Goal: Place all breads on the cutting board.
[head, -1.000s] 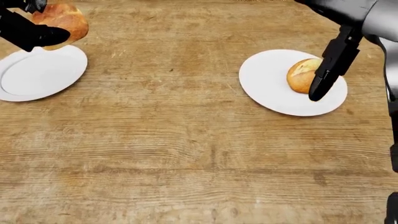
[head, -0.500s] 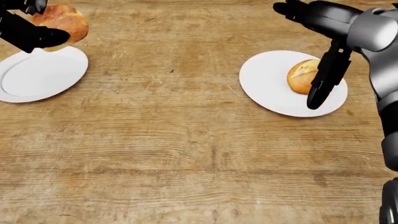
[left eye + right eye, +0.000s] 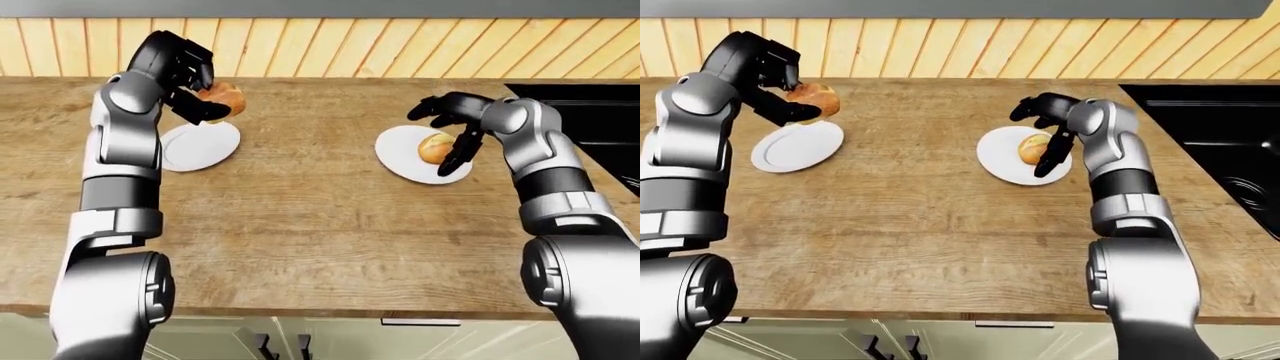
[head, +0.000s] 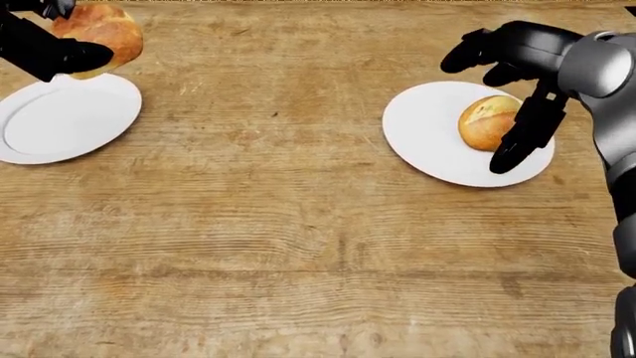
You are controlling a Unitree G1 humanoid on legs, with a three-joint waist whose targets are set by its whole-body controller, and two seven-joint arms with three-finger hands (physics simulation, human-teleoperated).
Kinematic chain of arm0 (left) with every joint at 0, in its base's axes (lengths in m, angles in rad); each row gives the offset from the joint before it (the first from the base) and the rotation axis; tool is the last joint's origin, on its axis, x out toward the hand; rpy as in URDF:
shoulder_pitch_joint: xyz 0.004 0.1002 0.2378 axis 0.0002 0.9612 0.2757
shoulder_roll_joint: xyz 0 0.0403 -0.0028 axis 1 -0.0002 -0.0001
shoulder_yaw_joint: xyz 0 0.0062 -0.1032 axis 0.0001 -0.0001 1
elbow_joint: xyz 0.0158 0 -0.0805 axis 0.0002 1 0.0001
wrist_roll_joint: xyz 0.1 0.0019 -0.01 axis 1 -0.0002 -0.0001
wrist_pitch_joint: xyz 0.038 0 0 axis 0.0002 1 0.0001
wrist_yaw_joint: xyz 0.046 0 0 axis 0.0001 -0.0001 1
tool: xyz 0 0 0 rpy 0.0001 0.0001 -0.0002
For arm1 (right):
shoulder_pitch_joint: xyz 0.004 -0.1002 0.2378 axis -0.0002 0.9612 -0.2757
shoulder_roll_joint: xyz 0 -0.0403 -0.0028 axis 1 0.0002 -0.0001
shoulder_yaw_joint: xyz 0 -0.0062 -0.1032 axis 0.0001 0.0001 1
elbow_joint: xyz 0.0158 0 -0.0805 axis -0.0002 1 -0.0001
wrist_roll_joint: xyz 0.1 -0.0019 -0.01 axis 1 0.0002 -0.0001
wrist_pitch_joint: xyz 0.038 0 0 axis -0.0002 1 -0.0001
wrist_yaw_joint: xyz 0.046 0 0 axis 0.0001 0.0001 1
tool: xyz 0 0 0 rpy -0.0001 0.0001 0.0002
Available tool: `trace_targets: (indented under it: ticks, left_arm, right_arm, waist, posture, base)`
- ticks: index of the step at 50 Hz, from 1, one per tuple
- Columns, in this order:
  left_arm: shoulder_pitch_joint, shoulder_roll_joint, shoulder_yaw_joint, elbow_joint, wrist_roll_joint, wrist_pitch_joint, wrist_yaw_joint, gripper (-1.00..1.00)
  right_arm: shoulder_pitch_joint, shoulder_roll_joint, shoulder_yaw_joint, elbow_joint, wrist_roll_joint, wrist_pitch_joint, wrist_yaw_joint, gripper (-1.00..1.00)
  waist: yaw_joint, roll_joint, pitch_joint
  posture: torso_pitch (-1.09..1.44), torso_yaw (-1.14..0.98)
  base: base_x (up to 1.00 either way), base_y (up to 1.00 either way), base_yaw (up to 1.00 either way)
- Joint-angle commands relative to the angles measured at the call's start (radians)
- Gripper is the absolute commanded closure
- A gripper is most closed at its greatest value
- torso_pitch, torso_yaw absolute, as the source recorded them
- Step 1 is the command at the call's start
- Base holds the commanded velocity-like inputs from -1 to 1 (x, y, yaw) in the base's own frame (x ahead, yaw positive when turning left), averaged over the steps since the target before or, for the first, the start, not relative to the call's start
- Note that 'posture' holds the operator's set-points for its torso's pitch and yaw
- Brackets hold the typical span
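Note:
My left hand (image 3: 200,94) is shut on a golden bread roll (image 4: 99,30), holding it above the top edge of an empty white plate (image 4: 60,123) at the head view's upper left. A second roll (image 4: 487,121) lies on another white plate (image 4: 427,134) at the right. My right hand (image 4: 502,89) hovers over that roll with its fingers spread: one finger (image 4: 522,138) hangs down by the roll's right side, the others (image 4: 472,52) stick out above the plate's top edge. No cutting board shows in any view.
The wooden counter (image 4: 298,224) fills the head view. A black sink (image 3: 1220,127) sits at the right end of the counter in the right-eye view. A wooden slat wall (image 3: 330,45) runs behind. Cabinet doors (image 3: 920,341) lie below the counter edge.
My right hand has swung in over the right plate, its upper fingers coming down and leftward into view. The left hand and its roll have stayed nearly still.

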Motion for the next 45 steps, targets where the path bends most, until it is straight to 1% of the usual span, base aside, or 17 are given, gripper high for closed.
trace_targets:
  ticks: [1, 9, 17, 28, 38, 42, 43, 44, 45]
  left_arm:
    - [-0.043, 0.013, 0.011, -0.035, -0.004, -0.029, 0.017, 1.0]
    - [-0.043, 0.02, 0.014, -0.045, -0.005, -0.022, 0.009, 1.0]
    - [-0.039, 0.016, 0.013, -0.032, -0.009, -0.034, 0.018, 1.0]
    - [-0.034, 0.013, 0.012, -0.044, -0.008, -0.025, 0.014, 1.0]
    - [-0.026, 0.011, 0.013, -0.043, -0.01, -0.031, 0.017, 1.0]
    - [-0.026, 0.011, 0.013, -0.037, -0.011, -0.035, 0.02, 1.0]
    - [-0.025, 0.01, 0.012, -0.036, -0.011, -0.037, 0.02, 1.0]
    - [-0.025, 0.01, 0.012, -0.034, -0.011, -0.038, 0.021, 1.0]
    - [-0.024, 0.01, 0.012, -0.035, -0.011, -0.038, 0.022, 1.0]
  right_arm:
    - [-0.042, -0.014, -0.01, -0.027, 0.006, -0.011, -0.024, -0.52]
    - [-0.042, -0.006, -0.003, 0.019, -0.001, -0.02, -0.064, -0.46]
    - [-0.039, -0.005, 0.001, 0.031, -0.006, -0.023, -0.078, -0.23]
    - [-0.035, -0.008, 0.001, 0.043, -0.009, -0.027, -0.085, -0.04]
    - [-0.032, -0.006, 0.003, 0.043, -0.013, -0.028, -0.094, 0.04]
    - [-0.029, -0.006, 0.006, 0.047, -0.018, -0.034, -0.102, 0.21]
    - [-0.03, -0.005, 0.006, 0.048, -0.019, -0.035, -0.103, 0.32]
    - [-0.029, -0.006, 0.006, 0.046, -0.02, -0.035, -0.104, 0.34]
    - [-0.025, -0.005, 0.006, 0.044, -0.021, -0.038, -0.109, 0.54]
  waist:
    - [0.0, 0.001, -0.034]
    - [-0.001, 0.0, -0.036]
    - [0.001, -0.003, -0.036]
    - [0.003, -0.006, -0.037]
    - [0.005, -0.004, -0.041]
    - [0.004, -0.004, -0.043]
    - [0.004, -0.005, -0.043]
    - [0.004, -0.005, -0.044]
    - [0.004, -0.005, -0.045]
  posture:
    - [0.0, 0.0]
    - [0.0, 0.0]
    - [0.0, 0.0]
    - [0.0, 0.0]
    - [0.0, 0.0]
    - [0.0, 0.0]
    - [0.0, 0.0]
    - [0.0, 0.0]
    - [0.0, 0.0]
  base:
    - [0.0, 0.0, 0.0]
    - [0.0, 0.0, 0.0]
    - [0.0, 0.0, 0.0]
    - [0.0, 0.0, 0.0]
    - [0.0, 0.0, 0.0]
    - [0.0, 0.0, 0.0]
    - [0.0, 0.0, 0.0]
    - [0.0, 0.0, 0.0]
    - [0.0, 0.0, 0.0]
